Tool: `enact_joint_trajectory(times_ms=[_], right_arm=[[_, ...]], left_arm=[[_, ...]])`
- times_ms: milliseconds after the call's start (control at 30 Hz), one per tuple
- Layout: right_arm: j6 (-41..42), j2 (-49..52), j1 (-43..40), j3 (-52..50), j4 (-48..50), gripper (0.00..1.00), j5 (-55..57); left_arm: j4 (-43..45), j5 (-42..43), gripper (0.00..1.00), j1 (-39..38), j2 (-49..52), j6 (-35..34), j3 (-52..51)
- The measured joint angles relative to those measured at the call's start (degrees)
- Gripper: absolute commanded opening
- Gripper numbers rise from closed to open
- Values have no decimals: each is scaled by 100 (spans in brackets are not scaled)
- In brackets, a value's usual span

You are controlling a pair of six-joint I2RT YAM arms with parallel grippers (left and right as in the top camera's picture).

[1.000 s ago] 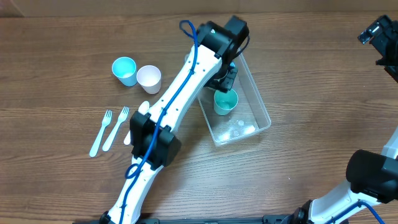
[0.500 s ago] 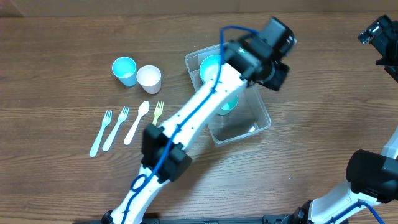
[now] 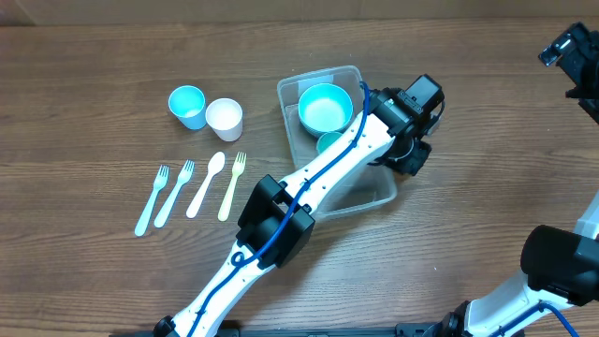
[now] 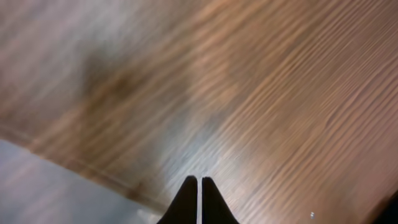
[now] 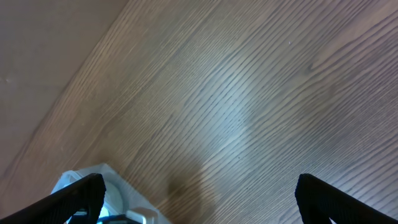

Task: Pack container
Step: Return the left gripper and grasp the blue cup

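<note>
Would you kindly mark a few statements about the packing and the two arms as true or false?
1. A light-blue bowl sits inside the container. True.
2. The left fingers hold a fork. False: they are shut together on nothing.
3. A white spoon lies among forks on the table. True.
4. Both cups outside the container are white. False: one is a blue cup, the other a white cup.
5. The right fingers are shut. False: they stand wide apart.

Left arm (image 3: 323,173) partly hides container (image 3: 318,72)
</note>
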Motion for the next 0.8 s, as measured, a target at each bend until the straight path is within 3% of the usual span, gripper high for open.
enact_joint_trajectory(times_ms=[267, 400, 533, 600, 633, 700, 800], right_arm=[[2, 0, 2, 2, -2, 100, 2], [4, 0, 2, 2, 0, 100, 0], [4, 0, 2, 0, 0, 100, 0], [2, 0, 2, 0, 0, 100, 0], [4, 0, 0, 2, -2, 100, 0], [2, 0, 2, 2, 0, 100, 0], [0, 0, 2, 2, 0, 100, 2]], left_arm=[[-1102, -192, 4, 0, 0, 0, 94], [-1528, -428, 11, 2, 0, 2, 479], [-1860, -715, 28, 37, 7, -4, 1421], [-2022, -833, 53, 105, 2, 0, 2122], [-2055, -846, 58, 111, 2, -22, 2245], [-2330, -1126, 60, 295, -129, -57, 3139], [-2542, -1545, 65, 697, -645, -153, 3445]])
